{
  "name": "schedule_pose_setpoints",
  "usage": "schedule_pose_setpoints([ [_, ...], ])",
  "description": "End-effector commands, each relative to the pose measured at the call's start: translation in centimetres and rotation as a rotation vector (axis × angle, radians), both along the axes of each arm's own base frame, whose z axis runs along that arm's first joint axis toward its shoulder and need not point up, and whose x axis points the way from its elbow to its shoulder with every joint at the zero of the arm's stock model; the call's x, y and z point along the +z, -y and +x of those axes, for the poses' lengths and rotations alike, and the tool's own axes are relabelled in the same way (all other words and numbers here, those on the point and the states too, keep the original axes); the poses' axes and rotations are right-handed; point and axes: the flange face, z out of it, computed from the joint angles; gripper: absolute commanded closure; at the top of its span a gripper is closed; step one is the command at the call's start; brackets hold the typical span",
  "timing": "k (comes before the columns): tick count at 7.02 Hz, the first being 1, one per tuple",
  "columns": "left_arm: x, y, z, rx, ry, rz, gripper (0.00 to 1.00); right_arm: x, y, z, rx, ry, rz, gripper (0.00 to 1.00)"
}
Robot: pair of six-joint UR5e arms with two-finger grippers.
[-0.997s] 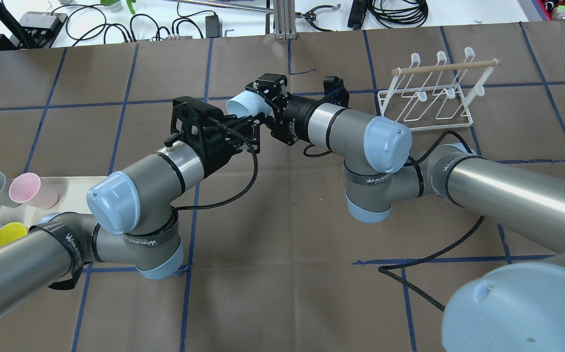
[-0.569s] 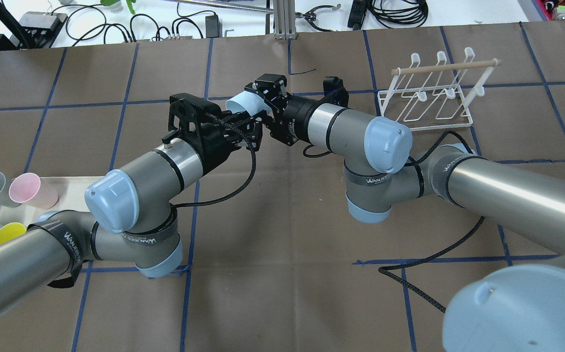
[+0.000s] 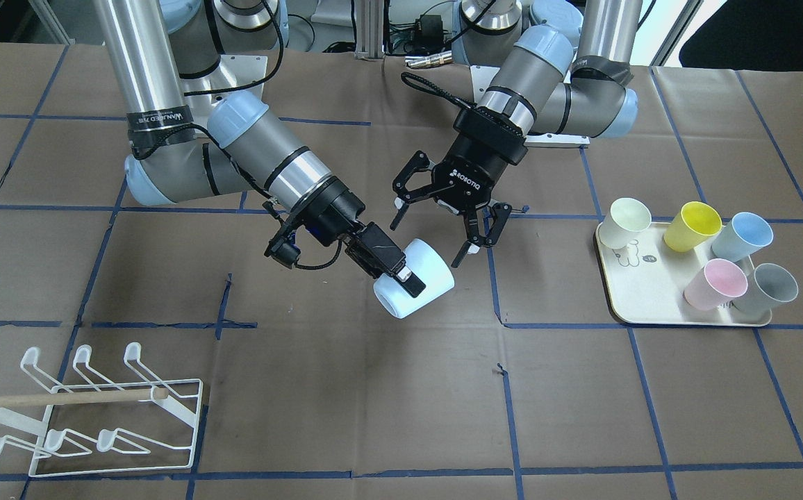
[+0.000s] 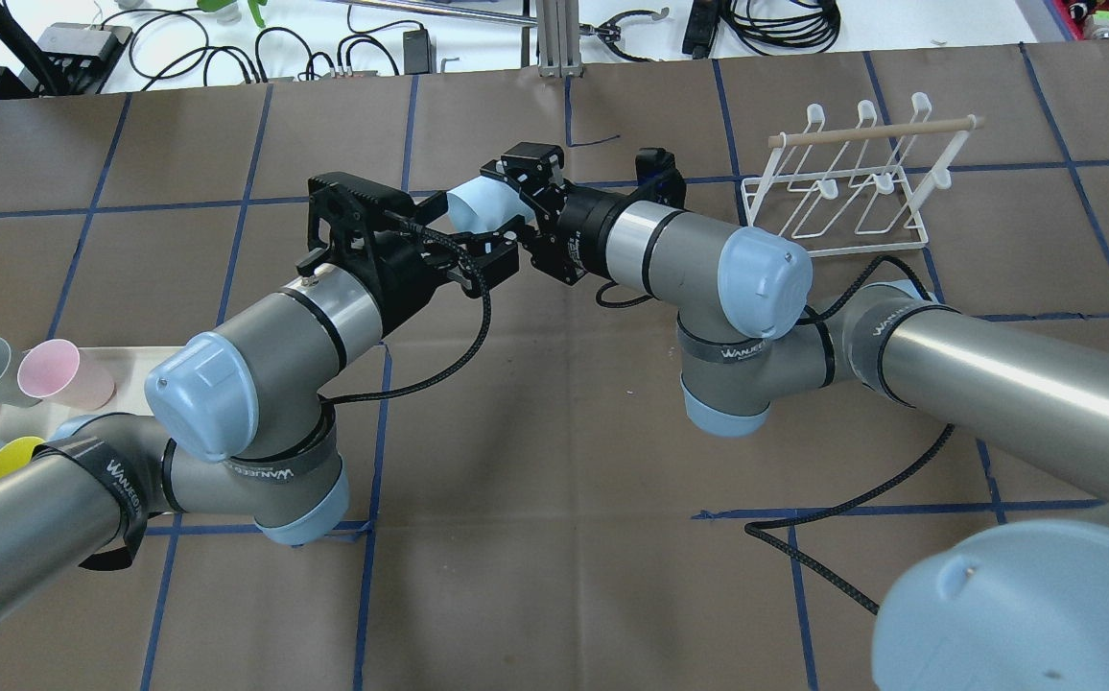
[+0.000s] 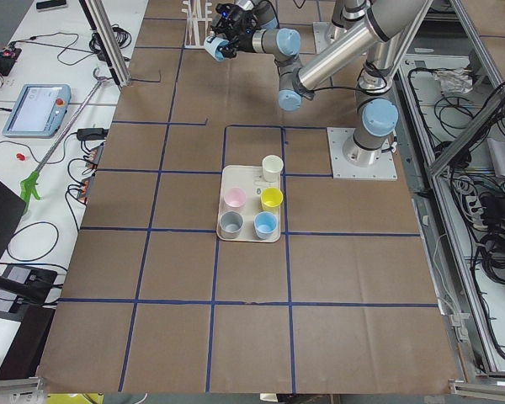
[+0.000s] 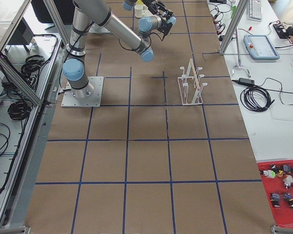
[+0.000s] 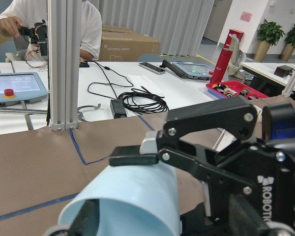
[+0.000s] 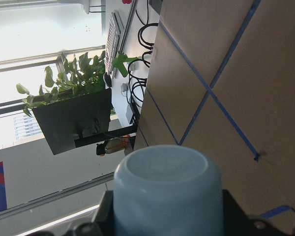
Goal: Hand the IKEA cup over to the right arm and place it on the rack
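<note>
Brown paper covers the tabletop [image 4: 554, 461], and above its middle the two arms meet: the right arm [image 4: 996, 374] reaches in from the robot's right, the left arm [image 4: 27, 518] from its left. The rack [image 3: 68, 398] stands near the far corner on the robot's right, well apart from both. The tray [image 3: 644, 292] of other cups [image 3: 714, 285] lies toward the left edge. The pale blue cup [image 3: 435, 279] hangs on its side in the air, pinched by the right gripper [image 3: 407, 283], whose fingers are closed across its wall. The left gripper [image 3: 429, 242] is spread wide and holds nothing, yet one fingertip [image 3: 464, 255] sits just beside the cup. That closeness looks like the main risk: swinging toward the rack before the left arm backs off could knock the cup against that finger and twist it in the grip. A smooth wall held from one side may also slip or pivot, and a tilted cup could miss a prong and shove the light wire rack.
</note>
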Motion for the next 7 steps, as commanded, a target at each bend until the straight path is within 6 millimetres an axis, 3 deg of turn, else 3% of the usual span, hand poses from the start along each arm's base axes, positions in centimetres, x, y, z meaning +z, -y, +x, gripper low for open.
schedule_pose_setpoints([
  [1,1.2,-1.8,1.3,0.093,0.051,0.051,0.00,1.0,0.9,-1.6,-0.033,-0.007,-0.031,0.53],
  [4,6.3,-4.9,2.8,0.189,0.166,0.305,0.00,3.7,3.2,-7.9,-0.068,-0.180,-0.255,0.61],
  [5,9.4,-5.0,3.2,0.211,0.216,0.440,0.00,4.6,4.1,-10.5,-0.109,-0.323,-0.362,0.61],
  [7,14.0,-2.7,3.8,0.256,0.303,0.664,0.00,5.1,5.1,-14.0,-0.098,-0.675,-0.578,0.62],
])
